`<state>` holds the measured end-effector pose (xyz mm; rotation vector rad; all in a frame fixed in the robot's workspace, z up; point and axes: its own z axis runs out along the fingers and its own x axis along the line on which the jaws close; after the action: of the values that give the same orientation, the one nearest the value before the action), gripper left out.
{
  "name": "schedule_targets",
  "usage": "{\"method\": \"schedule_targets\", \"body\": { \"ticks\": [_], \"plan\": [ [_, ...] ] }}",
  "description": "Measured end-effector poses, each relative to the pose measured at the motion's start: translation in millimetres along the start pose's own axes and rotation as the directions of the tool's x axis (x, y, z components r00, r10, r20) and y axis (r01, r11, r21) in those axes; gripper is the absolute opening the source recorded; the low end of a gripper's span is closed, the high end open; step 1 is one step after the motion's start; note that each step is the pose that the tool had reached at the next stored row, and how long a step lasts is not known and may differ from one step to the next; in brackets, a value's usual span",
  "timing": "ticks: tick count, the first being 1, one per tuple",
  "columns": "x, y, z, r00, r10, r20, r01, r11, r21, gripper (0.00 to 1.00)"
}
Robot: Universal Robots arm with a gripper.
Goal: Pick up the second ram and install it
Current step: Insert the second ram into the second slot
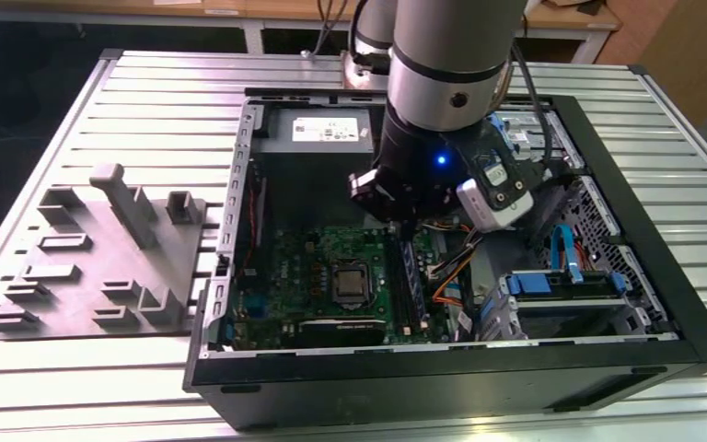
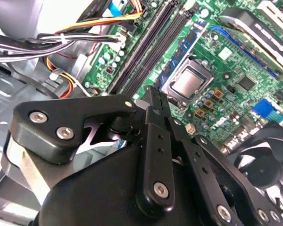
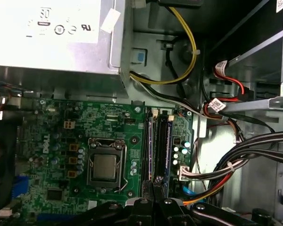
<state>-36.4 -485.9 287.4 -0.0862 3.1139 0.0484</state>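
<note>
My gripper [image 1: 407,228] hangs inside the open computer case [image 1: 452,368], over the green motherboard [image 1: 317,267]. In both wrist views its fingertips [image 2: 153,94] [image 3: 153,184] are close together. They stand at one end of a long dark blue stick, the second ram [image 3: 149,146] [image 2: 181,52]. I cannot tell whether the tips touch it. A second dark stick [image 3: 170,146] fills a slot beside it. In the exterior view the sticks [image 1: 408,281] run towards the case's near side.
The grey power supply [image 1: 317,132] [image 3: 52,33] sits at the case's back. Bundled cables [image 3: 245,160] [image 1: 452,276] run close beside the slots. A blue drive bay [image 1: 562,281] is at the exterior view's right, and a fan [image 2: 269,155] is nearby. A grey fixture [image 1: 108,258] stands on the table.
</note>
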Motion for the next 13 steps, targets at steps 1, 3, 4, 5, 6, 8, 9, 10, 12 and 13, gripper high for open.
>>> {"method": "schedule_targets", "body": {
  "ticks": [1,3,4,5,6,8,9,10,12,13],
  "plan": [
    [0.0,0.0,0.6,1.0,0.0,0.0,0.0,1.0,-0.0003,0.11],
    [0.0,-0.1,0.6,1.0,0.0,-0.0001,0.0,1.0,0.0,0.11],
    [0.0,-0.1,0.7,1.0,0.0,-0.0001,0.0,1.0,-0.0001,0.11],
    [-0.1,0.0,0.8,1.0,0.0,0.0,0.0,1.0,-0.0003,0.11],
    [-0.1,0.0,1.1,1.0,0.0,0.0,0.0,1.0,-0.0004,0.11],
    [0.0,-0.1,2.7,1.0,0.0,0.0001,0.0,1.0,-0.0006,0.11],
    [0.0,-0.1,3.8,1.0,0.0,0.0,0.0,1.0,-0.0003,0.11],
    [0.1,-0.2,5.1,1.0,0.0,0.0,0.0,1.0,-0.0004,0.11],
    [0.1,-0.2,8.3,1.0,0.001,0.0001,-0.001,1.0,-0.0004,0.11],
    [0.2,-0.3,10.1,1.0,0.001,0.0001,-0.001,1.0,-0.0004,0.11]
  ]
}}
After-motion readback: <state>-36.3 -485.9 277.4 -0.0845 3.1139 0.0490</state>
